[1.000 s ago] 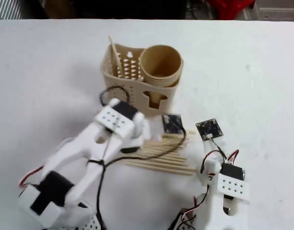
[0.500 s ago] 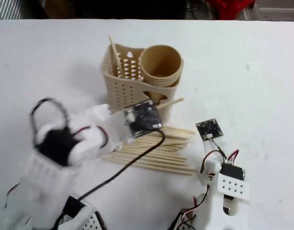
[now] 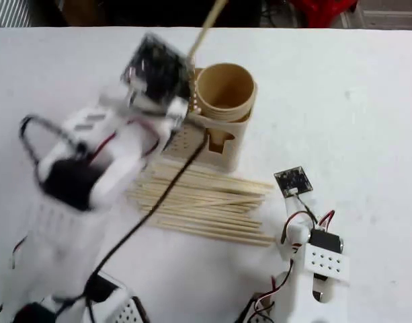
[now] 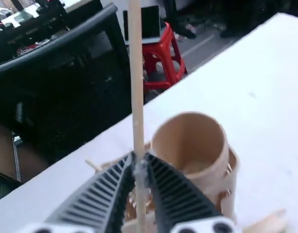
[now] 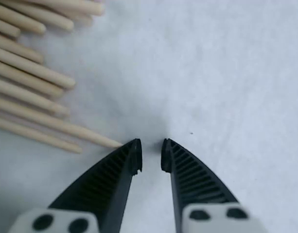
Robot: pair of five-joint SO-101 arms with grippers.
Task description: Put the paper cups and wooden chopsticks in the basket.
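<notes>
My left gripper [image 4: 139,165] is shut on one wooden chopstick [image 4: 135,73], held upright above the cream basket [image 3: 222,138]. From above, that chopstick [image 3: 209,23] sticks up past the table's far edge, over the basket's perforated compartment. Stacked paper cups [image 3: 224,91] sit in the basket's other compartment, and these paper cups [image 4: 190,145] are just beyond my left fingertips. A pile of several chopsticks [image 3: 206,202] lies on the table in front of the basket. My right gripper [image 5: 149,144] rests low beside the pile's ends [image 5: 32,73], nearly shut, with nothing between its fingers.
The left arm [image 3: 91,168] leans across the table's left half with its black cable [image 3: 152,208] trailing over the pile. The right arm [image 3: 320,259] sits at the front right. Bare white table [image 3: 353,101] lies right of the basket.
The left arm rose from the chopstick pile with one chopstick in its gripper and swung up and back over the basket. The right arm has not moved.
</notes>
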